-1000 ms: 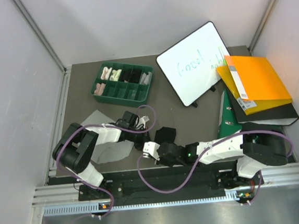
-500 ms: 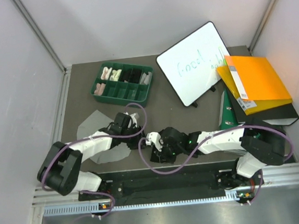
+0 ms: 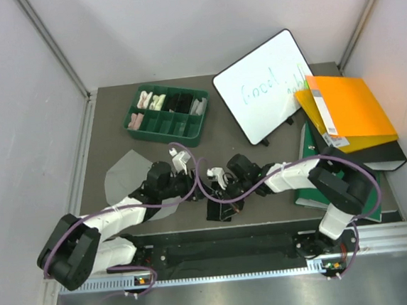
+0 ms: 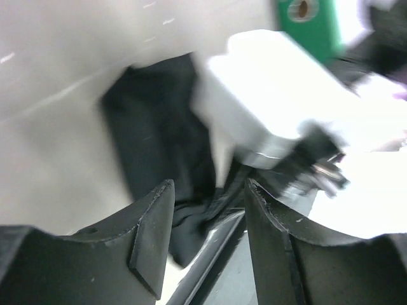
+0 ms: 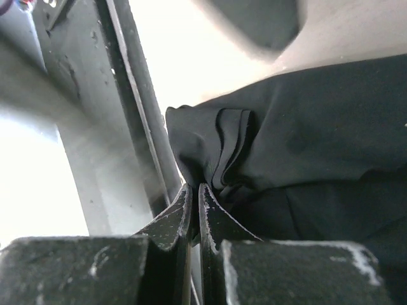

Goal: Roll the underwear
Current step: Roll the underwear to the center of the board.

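Note:
The black underwear [image 3: 221,209] lies bunched near the table's front edge, between the two arms. My right gripper [image 3: 220,194] is shut on a fold at its edge; in the right wrist view the gripper [image 5: 195,187] pinches the black underwear [image 5: 305,127] at its tips. My left gripper [image 3: 192,188] is just left of it, open. In the left wrist view the gripper [image 4: 208,190] holds nothing, and the black underwear [image 4: 165,140] lies just beyond its tips. The light grey underwear [image 3: 124,177] lies flat at the left, partly under the left arm.
A green tray [image 3: 133,126] with small cloth rolls stands at the back left. A whiteboard [image 3: 265,86] leans at the back, with an orange folder [image 3: 350,111] and a green binder [image 3: 308,161] at the right. The metal front rail [image 5: 133,127] runs close beside the black underwear.
The left gripper has opened and moved right toward the black underwear. The right gripper, still shut, has swung up and slightly right, and the black underwear now lies nearer the front edge.

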Available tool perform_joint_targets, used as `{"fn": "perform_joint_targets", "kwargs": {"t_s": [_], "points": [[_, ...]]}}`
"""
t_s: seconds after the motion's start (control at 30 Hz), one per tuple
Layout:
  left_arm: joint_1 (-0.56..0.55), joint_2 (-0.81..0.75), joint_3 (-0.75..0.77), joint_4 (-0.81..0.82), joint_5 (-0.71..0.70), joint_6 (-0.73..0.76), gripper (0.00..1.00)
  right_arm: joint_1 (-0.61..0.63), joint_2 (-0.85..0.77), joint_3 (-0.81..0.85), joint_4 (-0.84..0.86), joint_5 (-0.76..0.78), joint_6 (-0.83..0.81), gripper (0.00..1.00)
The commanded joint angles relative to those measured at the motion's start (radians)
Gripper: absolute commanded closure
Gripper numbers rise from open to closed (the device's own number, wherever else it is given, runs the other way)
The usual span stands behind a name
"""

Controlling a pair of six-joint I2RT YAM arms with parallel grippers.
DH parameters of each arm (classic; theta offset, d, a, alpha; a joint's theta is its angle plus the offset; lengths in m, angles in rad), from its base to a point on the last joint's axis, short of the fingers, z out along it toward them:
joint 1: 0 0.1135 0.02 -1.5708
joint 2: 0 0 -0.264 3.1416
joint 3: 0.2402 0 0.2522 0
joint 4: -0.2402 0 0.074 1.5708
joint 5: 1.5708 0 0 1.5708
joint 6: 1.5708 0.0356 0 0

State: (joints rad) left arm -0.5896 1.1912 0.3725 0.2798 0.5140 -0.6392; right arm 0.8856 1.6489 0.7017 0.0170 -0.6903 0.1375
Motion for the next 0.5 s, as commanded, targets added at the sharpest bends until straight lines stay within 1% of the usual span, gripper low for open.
{"fn": "perform_joint_targets", "kwargs": {"t_s": [0.0,0.13,0.27,0.47], "points": [[-0.029,0.018,-0.059,0.350,0.113,-0.048,0.46,-0.042,0.060,0.051,0.011,-0.149,0.020,1.00],[-0.064,0.111,-0.075,0.456,0.175,-0.074,0.46,-0.085,0.086,0.061,0.029,-0.213,0.045,1.00],[-0.098,0.174,-0.099,0.531,0.192,-0.085,0.46,-0.117,0.095,0.065,0.040,-0.241,0.056,1.00],[-0.127,0.240,-0.099,0.526,0.201,-0.063,0.46,-0.143,0.120,0.074,0.047,-0.281,0.063,1.00]]}}
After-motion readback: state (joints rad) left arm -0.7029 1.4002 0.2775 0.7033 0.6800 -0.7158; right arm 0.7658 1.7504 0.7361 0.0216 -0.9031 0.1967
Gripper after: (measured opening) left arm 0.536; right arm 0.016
